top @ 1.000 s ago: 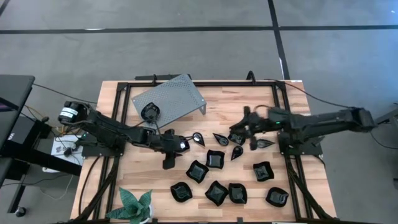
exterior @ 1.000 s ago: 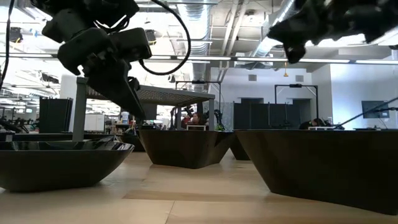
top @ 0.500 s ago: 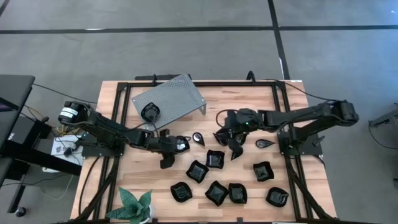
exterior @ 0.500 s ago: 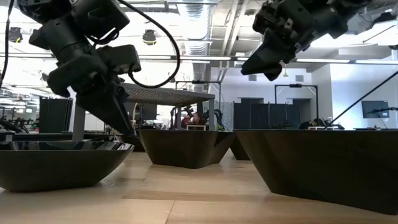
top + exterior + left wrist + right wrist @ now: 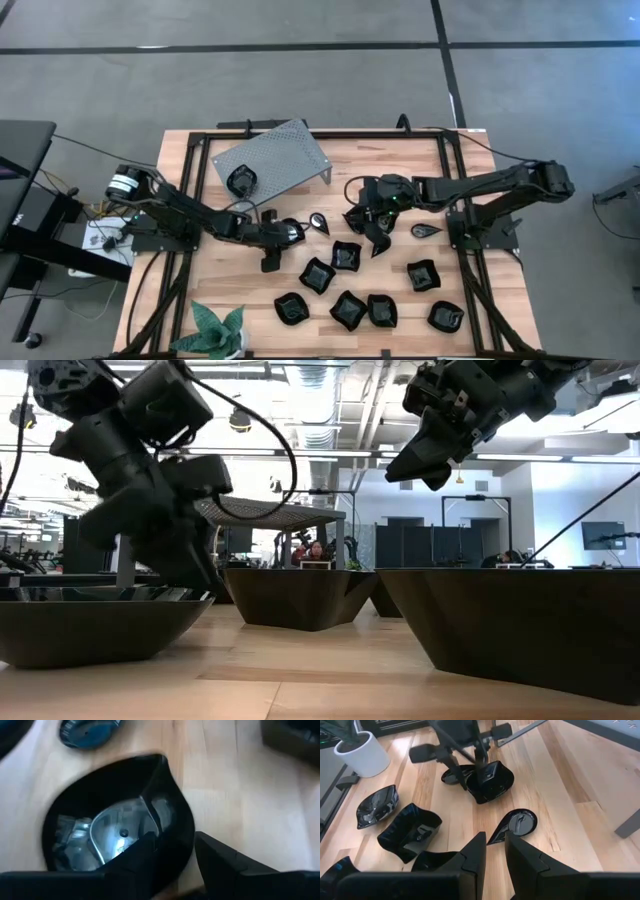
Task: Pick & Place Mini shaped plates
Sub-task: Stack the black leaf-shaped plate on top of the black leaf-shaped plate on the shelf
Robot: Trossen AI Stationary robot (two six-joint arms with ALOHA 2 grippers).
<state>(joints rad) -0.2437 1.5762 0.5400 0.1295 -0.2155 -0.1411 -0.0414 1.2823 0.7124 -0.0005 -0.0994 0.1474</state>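
Note:
Several glossy black mini plates lie on the wooden table, most on its near half (image 5: 347,308); one sits on the grey perforated stand (image 5: 241,180). My left gripper (image 5: 282,233) is low at the table's left middle, part open at a roundish plate (image 5: 120,820), which also shows in the right wrist view (image 5: 490,781). My right gripper (image 5: 363,222) hangs above the table's middle, fingers slightly apart and empty (image 5: 493,847), just short of a teardrop plate (image 5: 517,824) lying flat on the wood. My left gripper straddles the roundish plate's rim (image 5: 184,827) without gripping it yet, one finger inside the bowl (image 5: 145,852) and one outside (image 5: 220,860). The fingers come from above, slanting down from the table's left. The plate's underside is on or just above the wood; which, I cannot tell.
The grey perforated stand (image 5: 280,155) is at the far left. A green plant (image 5: 218,328) in a white pot stands at the near left edge. Black frame rails (image 5: 455,180) run along the table's sides. Bare wood lies at the far right (image 5: 400,160).
My right gripper has gone toward the table's left and come down, from a little further right to above the teardrop plates in the middle. My left gripper has sunk lower toward the table at the roundish plate, which stays about where it was.

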